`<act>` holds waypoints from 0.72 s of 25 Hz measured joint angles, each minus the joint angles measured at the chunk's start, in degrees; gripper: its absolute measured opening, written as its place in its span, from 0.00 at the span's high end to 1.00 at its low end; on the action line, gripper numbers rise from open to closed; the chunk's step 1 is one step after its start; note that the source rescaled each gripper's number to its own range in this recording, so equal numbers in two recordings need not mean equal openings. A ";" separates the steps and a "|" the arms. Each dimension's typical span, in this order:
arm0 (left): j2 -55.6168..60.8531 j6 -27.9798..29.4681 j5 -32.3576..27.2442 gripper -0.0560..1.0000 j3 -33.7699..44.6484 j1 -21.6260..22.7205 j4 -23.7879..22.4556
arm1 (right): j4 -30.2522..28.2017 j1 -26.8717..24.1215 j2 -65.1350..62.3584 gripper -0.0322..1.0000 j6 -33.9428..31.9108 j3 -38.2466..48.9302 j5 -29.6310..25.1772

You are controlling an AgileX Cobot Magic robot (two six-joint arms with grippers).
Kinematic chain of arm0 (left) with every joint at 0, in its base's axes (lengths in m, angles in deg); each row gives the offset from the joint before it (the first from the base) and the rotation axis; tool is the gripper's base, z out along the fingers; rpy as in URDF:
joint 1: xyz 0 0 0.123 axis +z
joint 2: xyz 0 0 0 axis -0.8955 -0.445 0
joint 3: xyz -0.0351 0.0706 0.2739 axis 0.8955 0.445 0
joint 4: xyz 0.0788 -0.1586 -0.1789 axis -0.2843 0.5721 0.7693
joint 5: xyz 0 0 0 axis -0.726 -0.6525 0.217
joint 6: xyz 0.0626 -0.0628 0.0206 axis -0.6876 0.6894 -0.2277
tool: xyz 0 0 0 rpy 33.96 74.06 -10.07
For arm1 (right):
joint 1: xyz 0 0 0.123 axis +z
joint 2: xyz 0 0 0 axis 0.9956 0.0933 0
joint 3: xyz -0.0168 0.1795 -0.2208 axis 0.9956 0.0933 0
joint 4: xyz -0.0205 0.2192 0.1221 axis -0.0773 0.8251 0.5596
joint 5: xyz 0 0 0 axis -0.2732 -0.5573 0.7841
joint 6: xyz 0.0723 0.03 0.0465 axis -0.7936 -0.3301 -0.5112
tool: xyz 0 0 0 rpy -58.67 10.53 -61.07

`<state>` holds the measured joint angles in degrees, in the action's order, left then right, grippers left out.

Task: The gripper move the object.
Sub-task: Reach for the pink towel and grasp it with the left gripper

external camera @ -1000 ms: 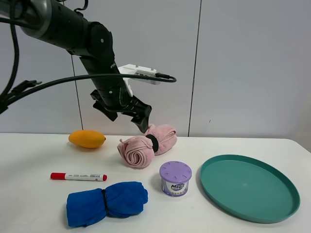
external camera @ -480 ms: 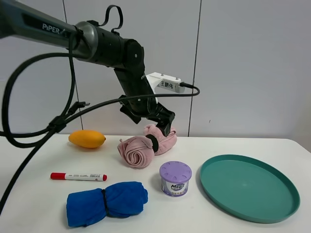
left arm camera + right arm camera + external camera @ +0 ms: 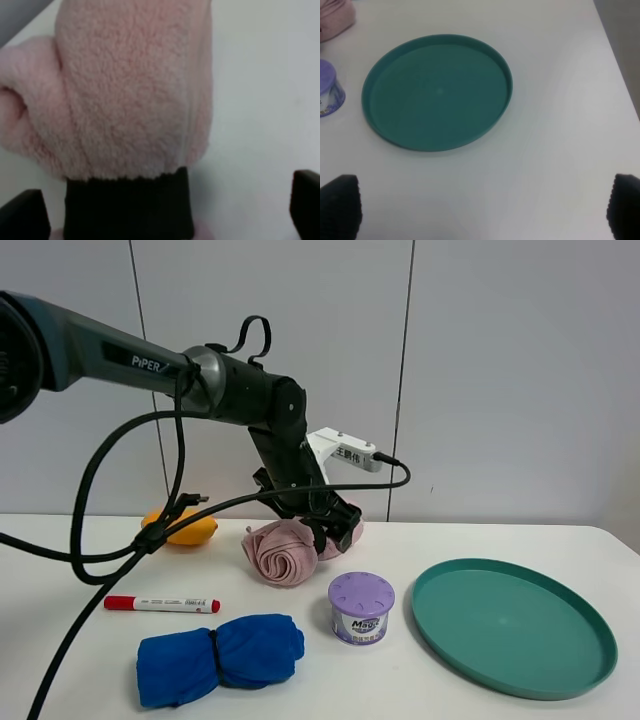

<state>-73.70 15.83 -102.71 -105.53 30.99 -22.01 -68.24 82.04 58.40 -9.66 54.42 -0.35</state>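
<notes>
A rolled pink towel [image 3: 285, 548] bound by a black band [image 3: 129, 205] lies at the back middle of the table. My left gripper [image 3: 333, 528] is open and has come down over the towel's middle, one finger on each side of the band. The left wrist view shows the fluffy pink towel [image 3: 125, 95] close up between the two dark fingertips [image 3: 24, 215]. My right gripper [image 3: 480, 210] is open and empty, high above the table near the green plate [image 3: 437, 90]; it is out of the exterior view.
A purple-lidded can [image 3: 361, 607] stands in front of the towel. The green plate [image 3: 510, 625] lies at the right. A blue cloth bundle [image 3: 218, 655], a red marker [image 3: 160, 604] and a mango [image 3: 180, 527] lie at the left. Black cables [image 3: 110, 550] hang across the left.
My left arm has swung right and downward, from higher above the pink towel to right over its middle. The objects on the table have not moved.
</notes>
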 joint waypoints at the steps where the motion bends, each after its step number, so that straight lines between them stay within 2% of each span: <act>1: -0.43 -0.20 0.51 0.04 -0.07 0.23 -0.73 | 0.00 0.00 0.00 0.00 0.00 0.00 0.00; 5: -1.48 -0.59 2.06 0.04 -0.07 1.69 -3.14 | 0.00 0.00 0.00 0.00 0.00 0.00 0.00; 10: -2.08 -0.76 2.86 0.04 -0.07 3.84 -3.75 | 0.00 0.00 0.00 0.00 0.00 0.00 0.00; 18: -3.20 -0.76 4.04 0.04 -0.07 4.07 -0.80 | 0.00 0.00 0.00 0.00 0.00 0.00 0.00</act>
<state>-76.90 15.08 -98.67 -105.60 35.05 -22.81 -68.24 82.04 58.40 -9.66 54.42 -0.35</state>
